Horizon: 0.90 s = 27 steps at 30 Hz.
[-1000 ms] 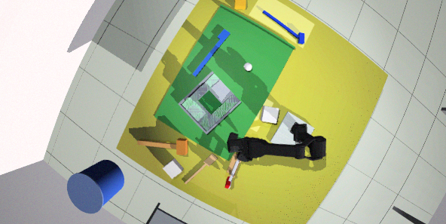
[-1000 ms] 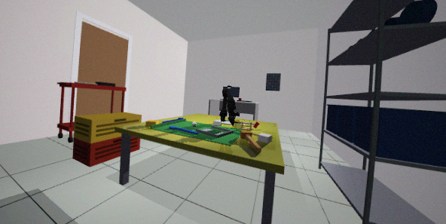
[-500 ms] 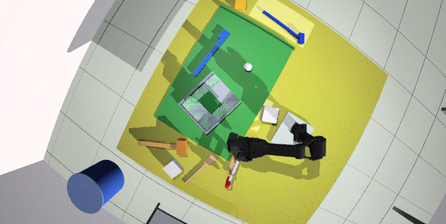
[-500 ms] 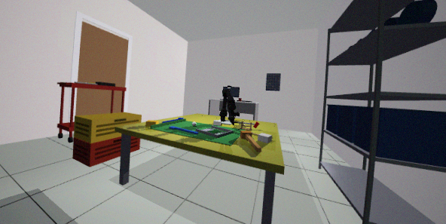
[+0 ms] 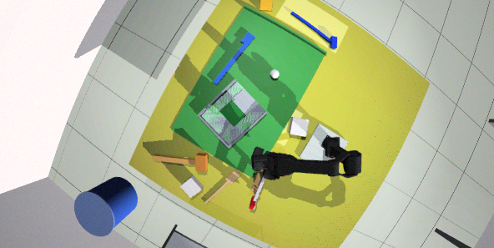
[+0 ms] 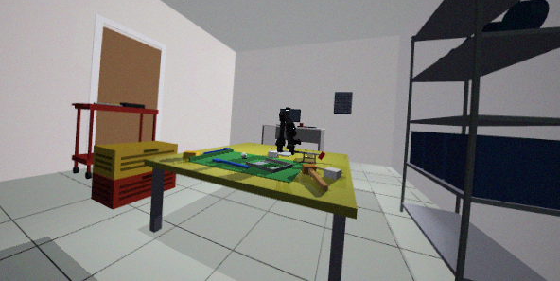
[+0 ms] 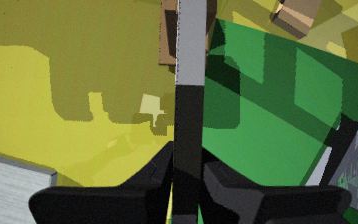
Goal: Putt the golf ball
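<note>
Putter: the red putter (image 5: pixel 257 191) is seen lying on the yellow table (image 5: pixel 375 107), just off the near corner of the green mat (image 5: pixel 292 58); its red head points away from the mat, and its dark grip end is held at the arm.
Gripper: the gripper (image 7: pixel 187 182) is closed on the putter's dark grip; in the wrist view the black fingers are pressed against the shaft from both sides.
Shaft: a grey section is seen running up from the dark grip in the wrist view, over a brown wooden piece.
Golf ball: the white golf ball (image 5: pixel 274 73) is resting on the green mat, well apart from the putter and the arm.
Raised green: the grey-ramped platform (image 5: pixel 232 113) with a green square top stands on the mat between the ball and the arm.
Other clubs: a blue putter (image 5: pixel 234 58) is laid on the mat; a second blue one (image 5: pixel 315 30) lies on a pale sheet beside it.
Nearby: a wooden mallet (image 5: pixel 222 186) is lying just beside the red putter.
</note>
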{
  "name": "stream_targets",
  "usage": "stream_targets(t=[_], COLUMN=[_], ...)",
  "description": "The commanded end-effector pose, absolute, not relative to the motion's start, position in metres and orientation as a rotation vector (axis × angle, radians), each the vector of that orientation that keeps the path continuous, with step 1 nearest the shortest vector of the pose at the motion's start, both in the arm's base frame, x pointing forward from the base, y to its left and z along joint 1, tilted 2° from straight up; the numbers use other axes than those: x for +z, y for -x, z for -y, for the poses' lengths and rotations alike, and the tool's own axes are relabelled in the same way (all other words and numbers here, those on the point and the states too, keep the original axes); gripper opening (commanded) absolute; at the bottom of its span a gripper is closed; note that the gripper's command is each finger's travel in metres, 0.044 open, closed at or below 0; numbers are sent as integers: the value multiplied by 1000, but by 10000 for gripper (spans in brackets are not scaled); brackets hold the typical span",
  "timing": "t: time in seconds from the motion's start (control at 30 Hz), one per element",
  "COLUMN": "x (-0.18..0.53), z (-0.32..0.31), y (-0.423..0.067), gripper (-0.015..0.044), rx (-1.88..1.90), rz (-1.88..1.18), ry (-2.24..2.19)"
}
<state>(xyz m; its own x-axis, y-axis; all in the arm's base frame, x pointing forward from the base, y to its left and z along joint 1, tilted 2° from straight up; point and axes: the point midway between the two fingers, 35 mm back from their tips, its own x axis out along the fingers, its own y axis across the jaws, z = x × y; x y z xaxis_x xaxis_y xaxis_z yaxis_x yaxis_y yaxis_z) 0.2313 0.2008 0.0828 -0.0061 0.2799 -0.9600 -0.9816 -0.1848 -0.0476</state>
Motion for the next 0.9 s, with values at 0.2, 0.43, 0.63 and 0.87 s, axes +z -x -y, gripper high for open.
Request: stream_targets(t=[0.2,0.43,0.63,0.87], x=[140,170,162,163], z=[-202,-198,-186,-152], y=[-232,-227,-236,-252], gripper=[0,0,0,0], rx=[1448,1448,1394,1249], rz=[-861,-861,-907,-1004], ry=[1139,1139,1108,1005])
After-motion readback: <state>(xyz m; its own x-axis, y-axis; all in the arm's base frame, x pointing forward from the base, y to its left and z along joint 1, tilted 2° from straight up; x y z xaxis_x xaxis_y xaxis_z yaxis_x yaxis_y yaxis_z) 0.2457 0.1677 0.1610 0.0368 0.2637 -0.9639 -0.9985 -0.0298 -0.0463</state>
